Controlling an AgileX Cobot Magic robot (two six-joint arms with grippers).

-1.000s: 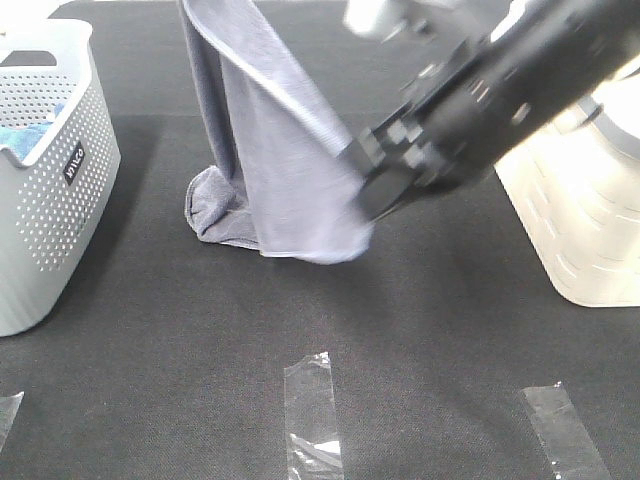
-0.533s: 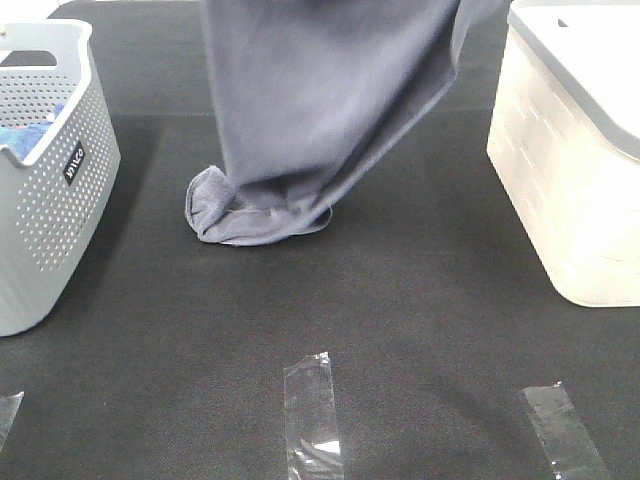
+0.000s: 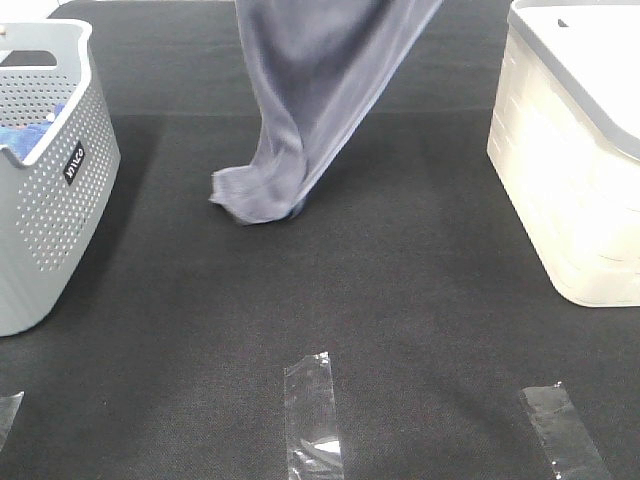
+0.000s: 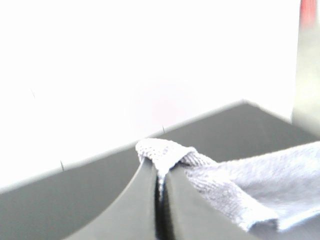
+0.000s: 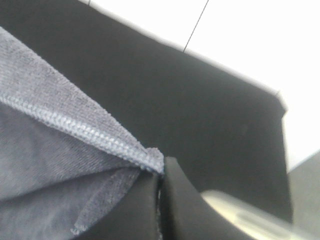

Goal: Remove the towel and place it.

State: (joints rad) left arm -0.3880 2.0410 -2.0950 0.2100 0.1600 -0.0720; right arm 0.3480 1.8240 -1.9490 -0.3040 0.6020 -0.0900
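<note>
The slate grey-blue towel [image 3: 305, 90] hangs from above the top edge of the exterior high view, its lower end bunched and touching the black table [image 3: 400, 330] near the middle. Both grippers are out of that view. In the left wrist view my left gripper [image 4: 160, 175] is shut on a corner of the towel [image 4: 235, 180]. In the right wrist view my right gripper [image 5: 160, 182] is shut on a hemmed corner of the towel [image 5: 60, 130].
A grey perforated basket [image 3: 45, 190] with a bright blue cloth [image 3: 25, 135] inside stands at the left. A cream bin [image 3: 575, 140] stands at the right. Strips of clear tape [image 3: 315, 410] lie near the front edge.
The towel has been lifted higher and drawn narrower; its lower end has slid right and less of it rests on the table. The right arm left the view a second ago.
</note>
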